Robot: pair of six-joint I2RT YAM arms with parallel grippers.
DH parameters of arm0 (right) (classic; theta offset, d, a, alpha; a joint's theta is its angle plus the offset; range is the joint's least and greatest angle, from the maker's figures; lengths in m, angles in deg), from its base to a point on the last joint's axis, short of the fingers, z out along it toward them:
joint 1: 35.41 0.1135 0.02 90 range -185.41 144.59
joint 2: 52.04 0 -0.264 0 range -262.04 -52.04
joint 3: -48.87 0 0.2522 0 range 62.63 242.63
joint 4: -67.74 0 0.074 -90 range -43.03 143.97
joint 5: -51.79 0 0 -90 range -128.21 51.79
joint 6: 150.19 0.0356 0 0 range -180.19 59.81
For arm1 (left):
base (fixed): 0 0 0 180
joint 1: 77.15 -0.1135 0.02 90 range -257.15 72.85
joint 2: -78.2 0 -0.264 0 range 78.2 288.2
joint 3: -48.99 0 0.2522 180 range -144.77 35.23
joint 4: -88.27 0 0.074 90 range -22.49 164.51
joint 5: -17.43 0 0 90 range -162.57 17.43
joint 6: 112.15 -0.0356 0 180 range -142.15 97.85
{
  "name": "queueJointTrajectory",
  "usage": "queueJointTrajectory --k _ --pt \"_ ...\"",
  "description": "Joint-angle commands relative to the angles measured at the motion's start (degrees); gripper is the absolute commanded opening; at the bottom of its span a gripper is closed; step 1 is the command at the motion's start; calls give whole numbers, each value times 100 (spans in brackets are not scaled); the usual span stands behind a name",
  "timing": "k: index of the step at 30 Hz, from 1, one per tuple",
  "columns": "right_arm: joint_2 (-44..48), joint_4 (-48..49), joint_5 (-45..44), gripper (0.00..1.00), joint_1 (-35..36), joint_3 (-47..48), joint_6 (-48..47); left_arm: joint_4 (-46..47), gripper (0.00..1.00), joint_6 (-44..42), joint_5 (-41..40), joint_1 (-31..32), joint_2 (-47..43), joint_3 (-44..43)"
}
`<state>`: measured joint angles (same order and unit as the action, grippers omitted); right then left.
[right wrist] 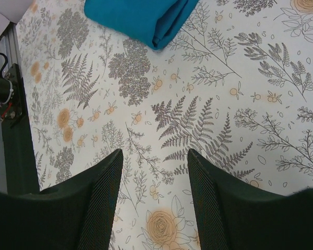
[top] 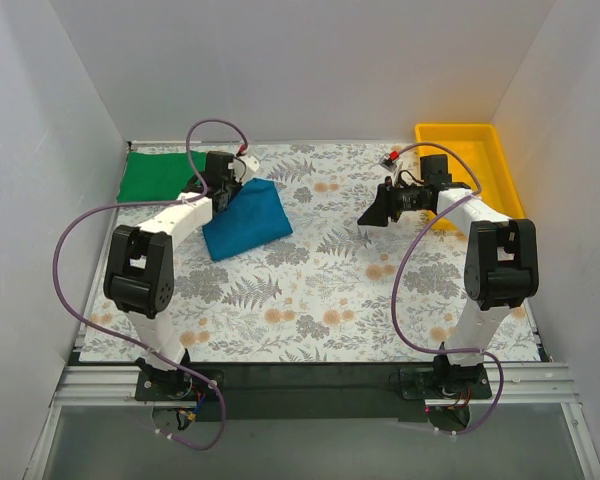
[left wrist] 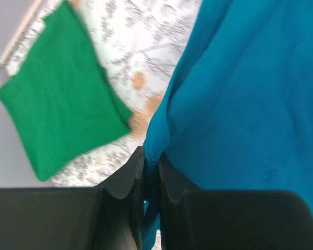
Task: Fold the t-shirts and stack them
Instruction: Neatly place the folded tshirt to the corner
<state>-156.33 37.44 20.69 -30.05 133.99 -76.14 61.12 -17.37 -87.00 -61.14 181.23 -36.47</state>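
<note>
My left pincer is shut tight on a folded edge of the teal-blue t-shirt, the cloth nipped between the two pads. I hold it by that edge so the bundle rises on its far-left side while the rest drapes down onto the tabletop; gripped there, I judge the folds stay together when I carry it. The green t-shirt lies folded flat in the far-left corner, just beyond my left pincer, a sensible base for the stack, so I judge the teal one goes on top of it next. My right pincer hangs over bare tabletop well to the right, partly open with nothing in it, out of the way near the yellow tray.
</note>
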Motion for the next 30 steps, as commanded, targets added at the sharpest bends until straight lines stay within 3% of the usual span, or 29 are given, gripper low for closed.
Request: queueJointTrajectory --k 1,15,23,30 --pt "225 -43 307 59 -18 142 56 390 0 -443 -323 -273 86 -572" --pt "146 -87 439 59 -27 160 74 1303 0 -996 -1069 -511 579 -881" --pt "93 -113 474 59 -79 177 65 2585 0 -1795 -1518 -573 640 -758" --pt "32 -122 535 59 -159 160 83 3052 0 -2147 -1650 -669 921 -933"
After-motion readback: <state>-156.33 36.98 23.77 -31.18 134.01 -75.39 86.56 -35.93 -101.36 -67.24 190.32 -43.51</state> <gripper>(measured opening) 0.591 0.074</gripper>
